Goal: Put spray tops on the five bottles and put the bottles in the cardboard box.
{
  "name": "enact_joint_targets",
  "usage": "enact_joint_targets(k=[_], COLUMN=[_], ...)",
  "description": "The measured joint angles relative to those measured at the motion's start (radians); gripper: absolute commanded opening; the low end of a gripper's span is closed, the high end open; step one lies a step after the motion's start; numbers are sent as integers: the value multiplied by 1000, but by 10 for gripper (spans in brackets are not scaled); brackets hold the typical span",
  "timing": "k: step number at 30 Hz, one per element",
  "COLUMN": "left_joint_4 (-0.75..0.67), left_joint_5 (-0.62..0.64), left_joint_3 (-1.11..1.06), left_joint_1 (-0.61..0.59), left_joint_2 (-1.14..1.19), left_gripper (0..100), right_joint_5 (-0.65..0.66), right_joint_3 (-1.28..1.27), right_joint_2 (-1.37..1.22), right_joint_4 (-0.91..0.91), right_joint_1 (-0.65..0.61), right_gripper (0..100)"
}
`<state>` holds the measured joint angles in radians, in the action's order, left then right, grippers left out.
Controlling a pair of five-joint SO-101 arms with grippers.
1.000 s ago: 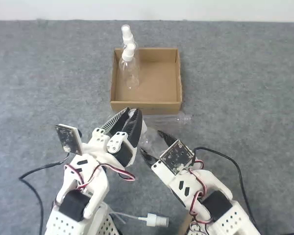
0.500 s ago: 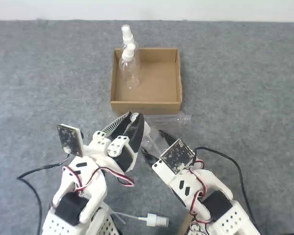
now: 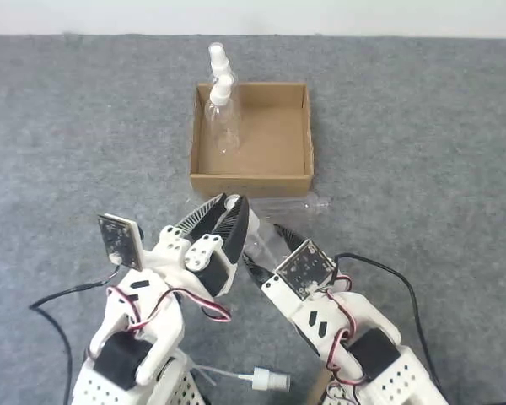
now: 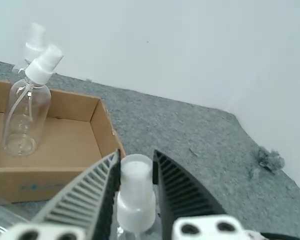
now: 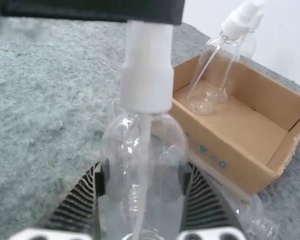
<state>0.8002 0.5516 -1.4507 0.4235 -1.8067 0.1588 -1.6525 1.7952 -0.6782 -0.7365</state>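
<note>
My right gripper [image 5: 140, 176] is shut on a clear bottle [image 5: 141, 150] held upright in front of the cardboard box [image 3: 261, 180]. My left gripper [image 4: 136, 159] is shut on a white spray top [image 4: 135, 192] that sits on this bottle's neck; from above, the left gripper [image 3: 227, 205] is just over the right gripper [image 3: 260, 245]. One capped bottle [image 3: 222, 118] stands inside the box at its left wall. A second capped bottle [image 3: 217, 57] stands inside the box, just behind the first. An uncapped bottle [image 3: 293, 205] lies on the carpet along the box's front wall.
A loose spray top [image 3: 265, 380] with its tube lies on the grey carpet near the arms' bases. Black cables run beside both bases. A pale wall [image 4: 190, 45] rises behind the carpet's far edge.
My left gripper has shifted slightly to the right and opened a little around the spray top over the bottle. In the last half second nothing has visibly moved.
</note>
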Motion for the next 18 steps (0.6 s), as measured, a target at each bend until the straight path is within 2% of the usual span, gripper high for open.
enact_joint_targets(k=[9, 18], left_joint_4=[29, 157], left_joint_5=[2, 28], left_joint_3=[9, 147], left_joint_1=[5, 14], left_joint_2=[0, 0], left_gripper=[186, 188], right_joint_5=[-2, -2], right_joint_3=[0, 2], right_joint_2=[2, 3], right_joint_4=[2, 2], right_joint_1=[0, -2], right_gripper=[6, 6])
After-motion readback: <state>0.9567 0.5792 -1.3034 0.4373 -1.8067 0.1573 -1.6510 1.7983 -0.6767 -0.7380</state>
